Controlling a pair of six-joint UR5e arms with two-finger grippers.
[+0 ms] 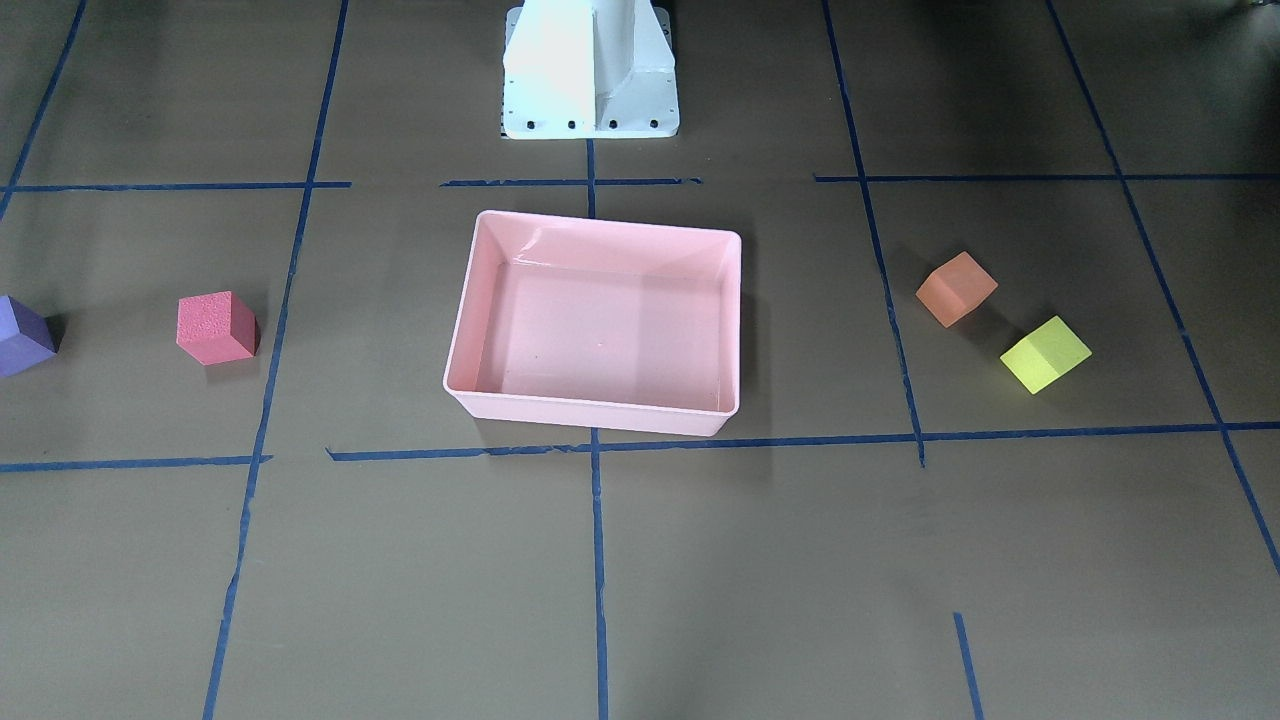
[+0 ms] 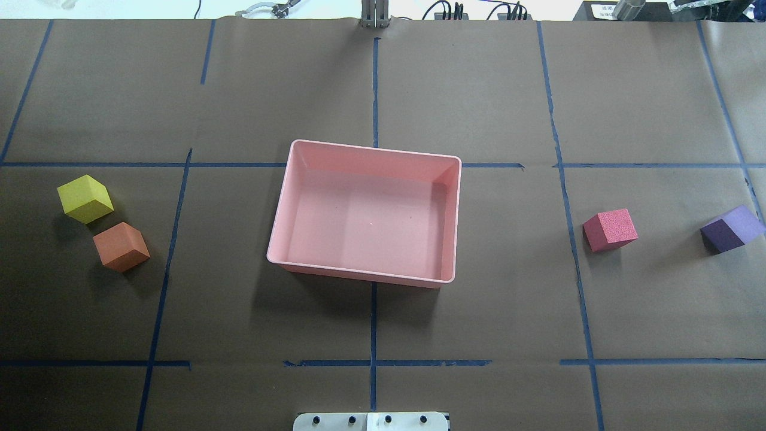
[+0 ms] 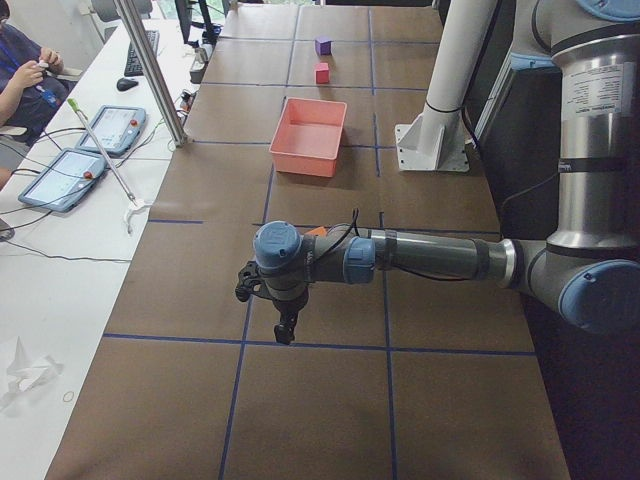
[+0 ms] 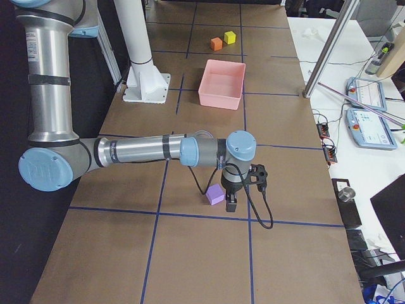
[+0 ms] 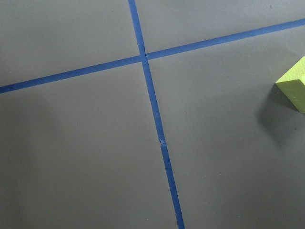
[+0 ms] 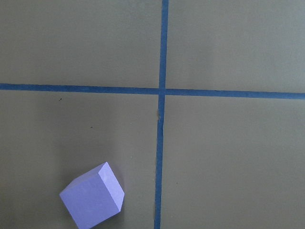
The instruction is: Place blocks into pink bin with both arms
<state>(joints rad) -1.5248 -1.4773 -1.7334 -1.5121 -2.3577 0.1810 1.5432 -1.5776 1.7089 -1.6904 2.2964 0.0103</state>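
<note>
The pink bin [image 1: 600, 330] [image 2: 365, 221] stands mid-table with nothing in it. The red block [image 1: 215, 327] [image 2: 610, 230] and the purple block [image 1: 20, 335] [image 2: 730, 228] lie on the robot's right. The orange block [image 1: 956, 288] [image 2: 121, 246] and the yellow block [image 1: 1044, 354] [image 2: 85, 199] lie on its left. My right gripper [image 4: 231, 204] hangs well above the table near the purple block [image 4: 216, 194] [image 6: 93, 195]. My left gripper [image 3: 285, 328] hangs over the table near the yellow block [image 5: 295, 86]. Both grippers show only in the side views, so I cannot tell whether they are open or shut.
The white base pedestal [image 1: 590, 70] [image 2: 371, 421] stands behind the bin. Blue tape lines grid the brown table. A metal pole [image 3: 150, 70] and a side table with tablets [image 3: 80, 160] lie beyond the table's far edge.
</note>
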